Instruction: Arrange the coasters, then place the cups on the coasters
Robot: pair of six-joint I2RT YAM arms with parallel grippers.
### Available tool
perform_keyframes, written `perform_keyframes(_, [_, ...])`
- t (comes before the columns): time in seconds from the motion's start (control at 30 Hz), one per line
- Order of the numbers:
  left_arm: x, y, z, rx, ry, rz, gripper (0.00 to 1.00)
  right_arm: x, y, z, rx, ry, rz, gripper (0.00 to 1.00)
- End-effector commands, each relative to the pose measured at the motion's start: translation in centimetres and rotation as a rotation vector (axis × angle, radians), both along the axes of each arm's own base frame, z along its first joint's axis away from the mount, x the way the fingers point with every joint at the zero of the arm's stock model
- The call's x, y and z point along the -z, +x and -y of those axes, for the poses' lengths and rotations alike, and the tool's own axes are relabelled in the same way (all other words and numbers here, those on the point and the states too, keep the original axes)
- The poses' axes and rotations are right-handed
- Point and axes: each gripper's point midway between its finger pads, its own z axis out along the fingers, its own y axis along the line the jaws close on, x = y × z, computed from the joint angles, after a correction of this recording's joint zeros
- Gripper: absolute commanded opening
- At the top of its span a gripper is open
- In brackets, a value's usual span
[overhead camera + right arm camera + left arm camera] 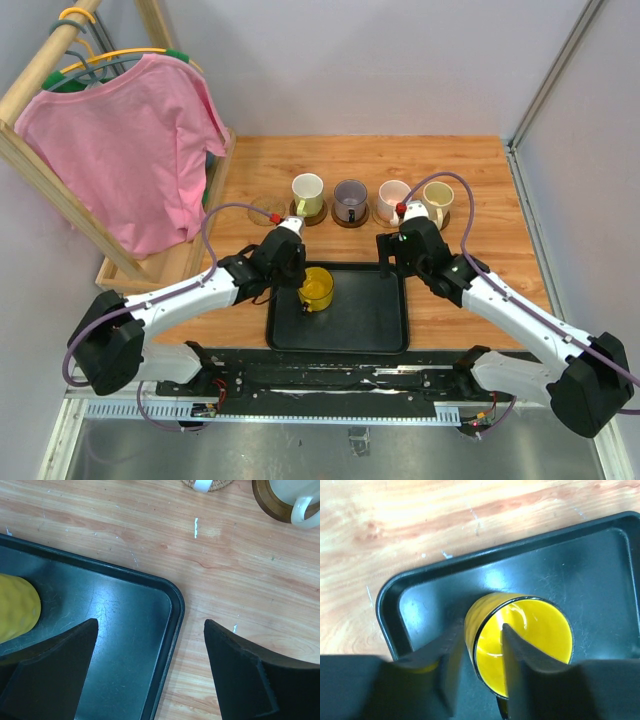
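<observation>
A bright yellow cup (317, 288) (525, 640) stands at the far left of the black tray (370, 320). My left gripper (303, 272) (482, 630) is open and straddles the cup's wall, one finger inside and one outside, with a gap at the inner finger. Along the back, the cream-white cup (307, 190), purple cup (350, 199), pink cup (392, 198) and pale yellow-cream cup (438, 200) each stand on a coaster. An empty cork coaster (268, 213) lies at the left end of that row. My right gripper (388, 255) (150, 625) is open over the tray's far right corner (175, 600) and holds nothing.
A wooden rack (40, 170) with a pink shirt (120, 140) stands at the back left, over a wooden crate (150, 268). Grey walls close the table's back and right side. In the right wrist view, a dark coaster (262, 502) under the pale mug lies just beyond.
</observation>
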Motion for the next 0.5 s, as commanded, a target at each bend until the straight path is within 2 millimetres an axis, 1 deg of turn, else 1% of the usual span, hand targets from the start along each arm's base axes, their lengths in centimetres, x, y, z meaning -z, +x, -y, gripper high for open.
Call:
perform_keyframes(0.0, [-3.2,1.8,1.3,0.021,-0.038,0.113,0.47,0.2,0.2,0.1,0.016,-0.003,-0.004,0.88])
perform_keyframes(0.03, [-3.5,1.9,1.3,0.022,-0.039,0.119,0.55,0.2,0.2,0.1,0.017,-0.003,-0.004,0.88])
perform_keyframes(0.07, [-3.7,1.9,1.3,0.023,-0.040,0.123,0.61,0.1,0.2,0.0,0.015,-0.001,-0.004,0.88])
perform_keyframes(0.17, [-4.3,1.4,1.1,0.040,-0.048,0.124,0.72,0.0,0.2,0.0,0.011,0.002,-0.002,0.88])
perform_keyframes(0.2, [-4.5,1.0,1.1,0.052,-0.054,0.116,0.74,0.0,0.2,0.0,0.009,0.002,-0.003,0.88])
perform_keyframes(0.33, [-4.8,-1.9,0.9,0.124,-0.077,0.045,0.85,-0.1,0.1,0.1,0.010,0.004,0.005,0.88])
perform_keyframes(0.47, [-4.6,-5.0,0.1,0.158,-0.068,-0.020,0.91,-0.3,0.1,0.1,0.010,0.011,0.010,0.88])
